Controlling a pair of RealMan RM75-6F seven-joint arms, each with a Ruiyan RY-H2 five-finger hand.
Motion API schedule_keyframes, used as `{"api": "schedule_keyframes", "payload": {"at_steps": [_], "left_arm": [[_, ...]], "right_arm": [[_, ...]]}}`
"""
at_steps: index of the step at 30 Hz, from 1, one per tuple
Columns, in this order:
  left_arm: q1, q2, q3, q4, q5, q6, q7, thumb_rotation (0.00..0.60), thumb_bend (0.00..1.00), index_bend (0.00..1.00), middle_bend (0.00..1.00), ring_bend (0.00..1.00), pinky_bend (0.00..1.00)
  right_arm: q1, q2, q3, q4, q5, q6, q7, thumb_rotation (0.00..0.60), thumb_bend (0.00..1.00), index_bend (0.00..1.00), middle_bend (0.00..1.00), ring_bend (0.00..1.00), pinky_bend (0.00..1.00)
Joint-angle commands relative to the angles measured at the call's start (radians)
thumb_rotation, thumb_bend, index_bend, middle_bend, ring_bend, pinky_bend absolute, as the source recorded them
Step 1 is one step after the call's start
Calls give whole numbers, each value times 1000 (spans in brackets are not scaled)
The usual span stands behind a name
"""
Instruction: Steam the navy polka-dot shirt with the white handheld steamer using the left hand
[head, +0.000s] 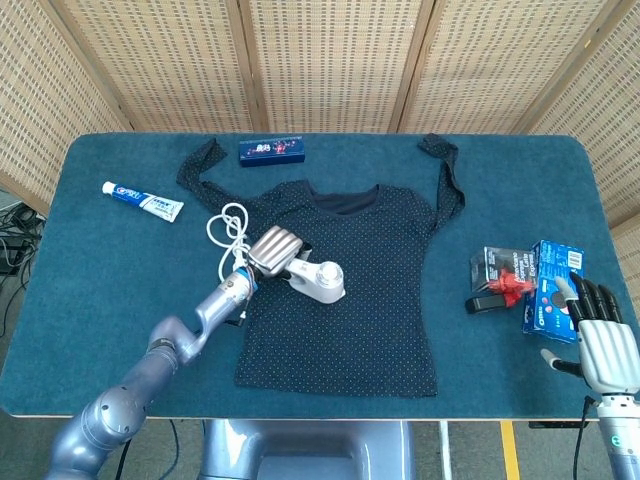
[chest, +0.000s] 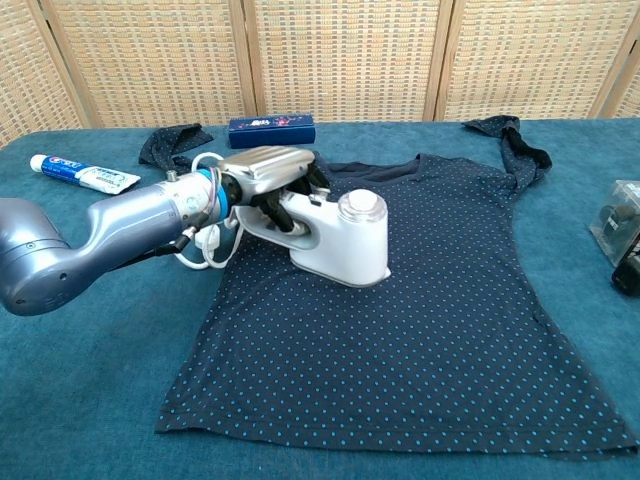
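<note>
The navy polka-dot shirt (head: 360, 300) (chest: 430, 330) lies flat in the middle of the teal table, sleeves spread toward the back. My left hand (head: 273, 249) (chest: 265, 172) grips the handle of the white handheld steamer (head: 322, 280) (chest: 345, 240), which rests on the shirt's upper left part. Its white cord (head: 228, 228) (chest: 205, 245) trails in loops off the shirt's left side. My right hand (head: 596, 330) hovers at the table's front right corner, fingers apart and holding nothing; the chest view does not show it.
A toothpaste tube (head: 142, 200) (chest: 78, 172) lies at the back left. A dark blue box (head: 272, 150) (chest: 271, 130) sits behind the shirt. Blue and dark packages with a red item (head: 525, 280) stand at the right, near my right hand.
</note>
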Motion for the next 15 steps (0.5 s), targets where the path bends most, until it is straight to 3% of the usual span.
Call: {"api": "schedule_keyframes", "payload": {"at_steps": [1,15], "left_arm": [[-3,3,15,-17,16,12,0,600,614,1000,910,848,1000],[-10,23,82,-140,98,88,-17,600,613,1000,910,848,1000]], "right_arm": [[0,1,0,-1,0,1,1,600,0,9,0,0,0],[-3,7,0,-5,-5,8,9,600,0,9,0,0,0]]}}
